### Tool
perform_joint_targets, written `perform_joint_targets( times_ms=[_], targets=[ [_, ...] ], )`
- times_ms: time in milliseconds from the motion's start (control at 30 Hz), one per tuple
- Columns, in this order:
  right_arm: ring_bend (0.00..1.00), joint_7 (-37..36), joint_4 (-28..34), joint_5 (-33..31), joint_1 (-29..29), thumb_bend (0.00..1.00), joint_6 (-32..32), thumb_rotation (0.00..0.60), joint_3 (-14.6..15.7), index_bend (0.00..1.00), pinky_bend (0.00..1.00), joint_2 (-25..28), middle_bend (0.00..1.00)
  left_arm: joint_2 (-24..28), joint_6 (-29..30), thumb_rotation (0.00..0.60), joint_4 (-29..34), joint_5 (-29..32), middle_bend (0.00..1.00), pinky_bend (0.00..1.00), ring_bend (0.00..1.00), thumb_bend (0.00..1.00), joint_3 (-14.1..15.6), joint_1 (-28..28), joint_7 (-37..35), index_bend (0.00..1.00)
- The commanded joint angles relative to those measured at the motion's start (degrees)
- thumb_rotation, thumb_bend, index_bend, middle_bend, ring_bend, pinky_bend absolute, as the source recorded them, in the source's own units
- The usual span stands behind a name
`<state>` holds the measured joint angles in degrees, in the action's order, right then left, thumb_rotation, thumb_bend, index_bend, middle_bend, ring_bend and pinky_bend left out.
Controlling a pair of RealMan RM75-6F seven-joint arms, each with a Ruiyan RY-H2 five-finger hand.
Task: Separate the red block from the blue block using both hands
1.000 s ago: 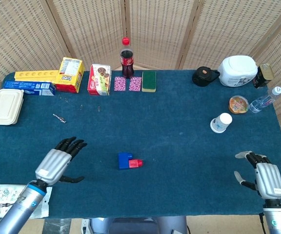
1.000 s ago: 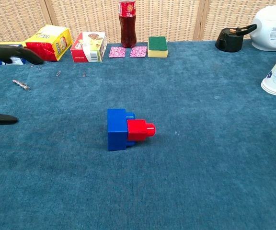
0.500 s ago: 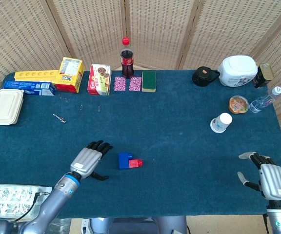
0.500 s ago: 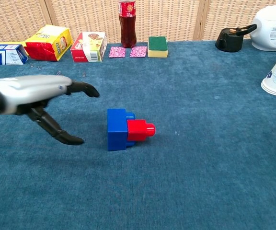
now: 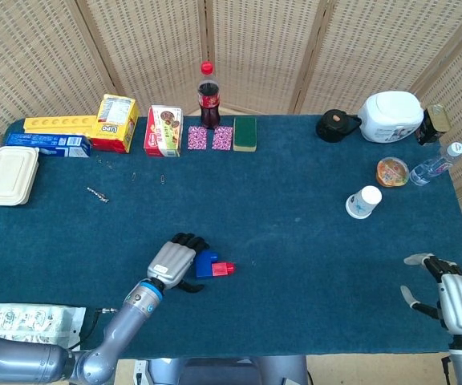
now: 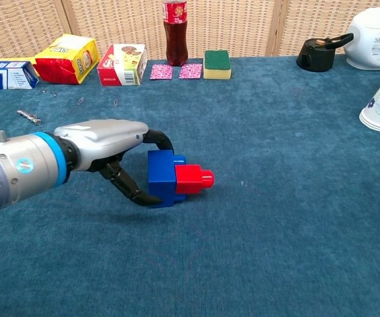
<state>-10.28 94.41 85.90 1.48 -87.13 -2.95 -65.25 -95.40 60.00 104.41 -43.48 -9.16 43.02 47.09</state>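
High overhead head, low chest

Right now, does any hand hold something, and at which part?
The left hand closes around the blue block, at its end away from the red block. The right hand holds nothing.

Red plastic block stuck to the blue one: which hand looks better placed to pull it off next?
The right hand, as a judgement: though far off at the table's right edge, it is free. The left hand is already around the blue plastic block, and the red plastic block juts rightward.
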Motion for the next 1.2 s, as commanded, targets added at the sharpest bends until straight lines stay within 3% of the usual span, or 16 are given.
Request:
perform_joint_targets(
  times_ms=[33,233,633,1200],
  targets=[
    [0.39,-0.6,-0.1,-0.2,-0.3,0.34,-0.1,0.600,0.1,0.36,0.30,0.3,0.36,-1.2,0.4,0.436,-1.1,-0.1,0.25,0.13,0.17,0.25,0.3,0.8,-0.2,0.31],
    [0.39,-1.2,-0.8,-0.8,-0.7,0.34,0.0,0.599,0.2,0.36,0.30,0.0,0.36,-3.2,1.9,0.440,-3.4,-2.1,0.34,0.23,0.26,0.29,0.9,1.4,-1.0,0.43],
    [0.39,-0.7,0.2,-0.9,-0.4,0.34,0.4,0.600,-0.4,0.36,0.30,0.6,0.36,-4.1,0.8,0.443,-6.7,-5.3,0.39,0.27,0.30,0.33,-0.9,2.1,-7.2,0.49],
    [0.42,-5.0,4.5,3.2,4.2,0.30,5.2,0.600,-0.9,0.36,0.36,2.3,0.37,9.4,-18.6,0.439,-6.6,-6.1,0.39,0.27,0.30,0.33,-8.8,13.9,-13.9,0.49]
  ],
)
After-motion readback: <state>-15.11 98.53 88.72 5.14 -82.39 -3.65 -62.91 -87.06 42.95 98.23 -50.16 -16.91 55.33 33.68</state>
